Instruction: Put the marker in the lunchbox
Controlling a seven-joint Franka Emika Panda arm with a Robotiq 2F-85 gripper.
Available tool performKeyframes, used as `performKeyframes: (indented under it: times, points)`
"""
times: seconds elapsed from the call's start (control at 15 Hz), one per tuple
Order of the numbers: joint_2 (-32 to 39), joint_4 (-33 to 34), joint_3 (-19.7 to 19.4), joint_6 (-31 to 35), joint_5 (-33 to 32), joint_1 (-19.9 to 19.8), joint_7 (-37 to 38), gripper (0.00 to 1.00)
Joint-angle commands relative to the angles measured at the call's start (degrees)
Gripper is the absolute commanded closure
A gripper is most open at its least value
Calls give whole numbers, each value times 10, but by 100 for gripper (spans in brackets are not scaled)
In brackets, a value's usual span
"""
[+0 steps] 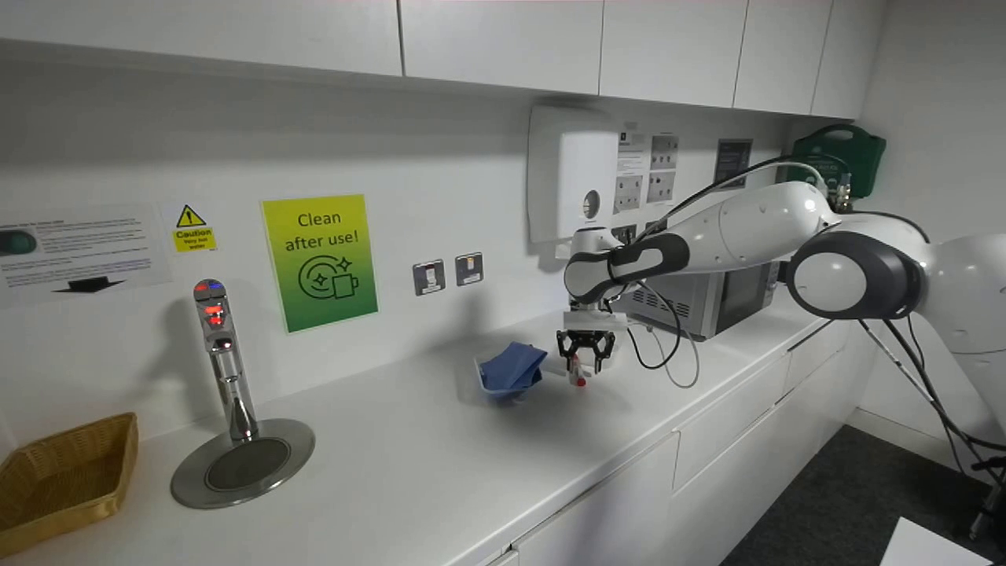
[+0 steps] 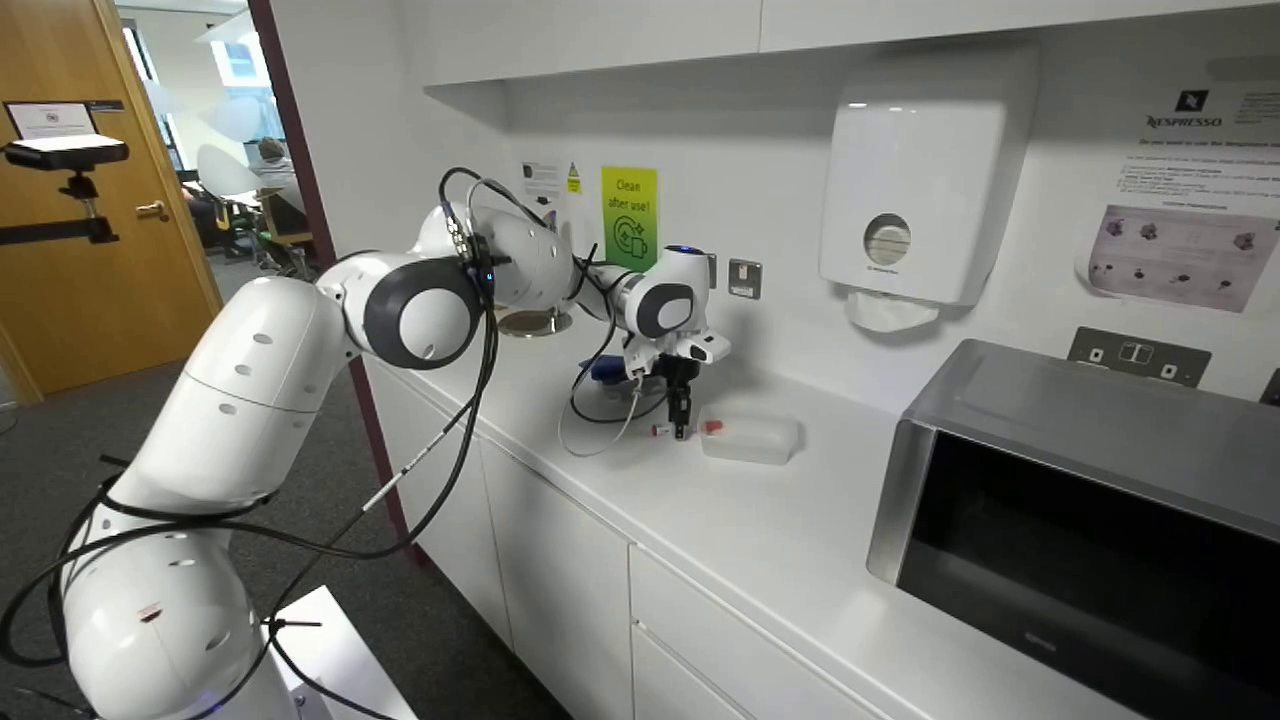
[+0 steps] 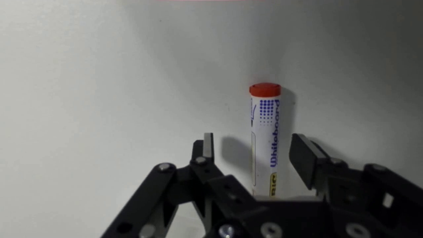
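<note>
Marker (image 3: pixel 265 138) on ctr (image 1: pixel 377 472), btwn my 2 fingers (image 3: pixel 301 158).
In an exterior view, lunchbox (image 1: pixel 509 376) just L of my gripper (image 1: pixel 584 368), tap (image 1: pixel 224 354) then basket (image 1: pixel 122 468) farther L, microwave (image 1: pixel 707 303) R & farther back; in an exterior view, tub (image 2: pixel 760 440) just R of gripper.

There's one marker (image 3: pixel 265 142), one lunchbox (image 1: pixel 503 391), one clear container (image 2: pixel 757 441).

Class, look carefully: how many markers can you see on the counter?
1. The marker lies on the counter, between the jaws of the open end effector in the wrist view, partly hidden. Others may be out of sight.
</note>
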Motion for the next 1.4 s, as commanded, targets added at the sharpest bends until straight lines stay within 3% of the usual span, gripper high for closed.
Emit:
performKeyframes:
  times: [0.0, 0.33, 0.4, 1.33]
  points:
    - [10, 34, -5, -35, 2, 0, -16, 67]
    - [10, 38, -5, -37, 3, -1, -18, 100]
    - [9, 39, -5, -38, 3, -1, -18, 95]
    - [-50, 41, -13, -26, -32, 21, -16, 95]
